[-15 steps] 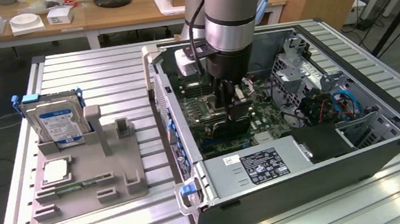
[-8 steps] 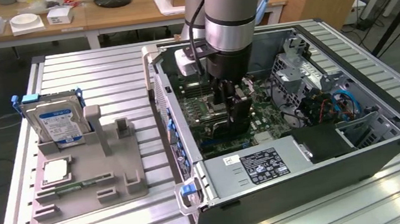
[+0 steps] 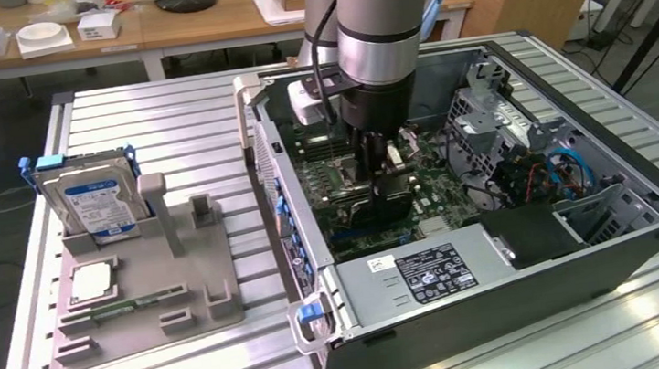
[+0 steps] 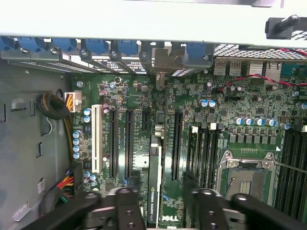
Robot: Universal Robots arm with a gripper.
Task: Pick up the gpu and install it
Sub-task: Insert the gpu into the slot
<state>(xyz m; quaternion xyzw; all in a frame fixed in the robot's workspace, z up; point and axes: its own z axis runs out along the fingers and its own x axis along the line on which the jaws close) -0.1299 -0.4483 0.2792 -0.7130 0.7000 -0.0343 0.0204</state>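
The jaws (image 4: 160, 199) stand wide open with one finger on each side of the gpu (image 4: 154, 182), which stands on edge in its motherboard (image 4: 192, 105) slot.

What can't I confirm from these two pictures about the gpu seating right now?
- Card edge in the slot: in the wrist view the gpu is seen edge-on, so the contact line is hidden by the card itself.
- Lower end of the card: cut off behind the open gripper.
- Exterior view: the gripper and arm cover the gpu inside the computer case.
- Bracket fastening: too small to tell.
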